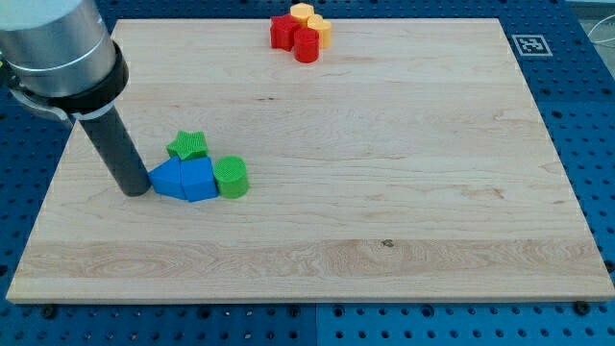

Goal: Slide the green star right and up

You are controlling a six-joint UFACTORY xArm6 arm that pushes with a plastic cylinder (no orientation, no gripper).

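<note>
Green star (187, 145) sits in the frame's left-middle on the counter (384, 173), just up and right of my tip (137, 189), seemingly touching the blue blocks (185, 179) below it; no fingers exist, so nothing is held.

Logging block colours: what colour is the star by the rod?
Green: the star shows best in the camera view.

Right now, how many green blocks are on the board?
2. The green star sits behind the blue blocks, right of my tip; the green cylinder touches their right side. None seems hidden.
</note>
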